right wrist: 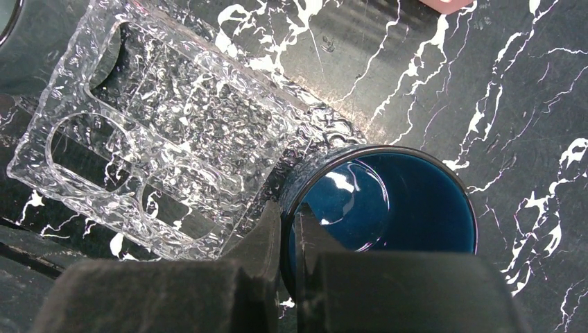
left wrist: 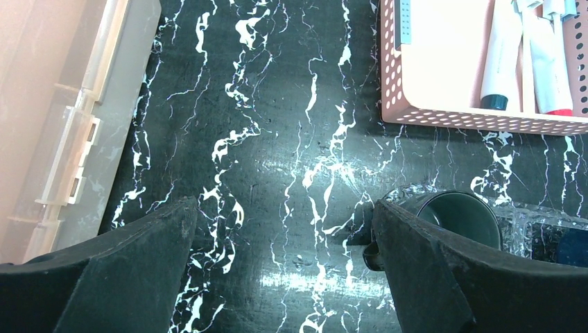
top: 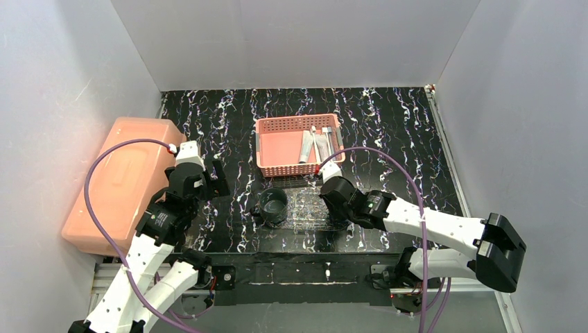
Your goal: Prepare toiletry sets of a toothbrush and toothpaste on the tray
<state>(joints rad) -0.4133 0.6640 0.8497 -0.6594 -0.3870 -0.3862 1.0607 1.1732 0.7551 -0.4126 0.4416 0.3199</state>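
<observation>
The clear speckled tray (top: 305,208) lies flat in the middle of the table and fills the upper left of the right wrist view (right wrist: 173,118). My right gripper (right wrist: 286,211) is shut on the rim of a dark blue cup (right wrist: 416,201), one finger inside and one outside, at the tray's right edge. In the top view that gripper (top: 331,198) hides the cup. Toothpaste tubes (left wrist: 500,62) lie in the pink basket (left wrist: 478,119). My left gripper (left wrist: 284,270) is open and empty over bare table, left of a dark green cup (left wrist: 461,215). I cannot make out a toothbrush.
The pink basket (top: 298,166) stands behind the tray. The green cup (top: 272,205) stands at the tray's left edge. A big salmon plastic box (top: 118,184) lies along the left wall. Grey walls close in three sides.
</observation>
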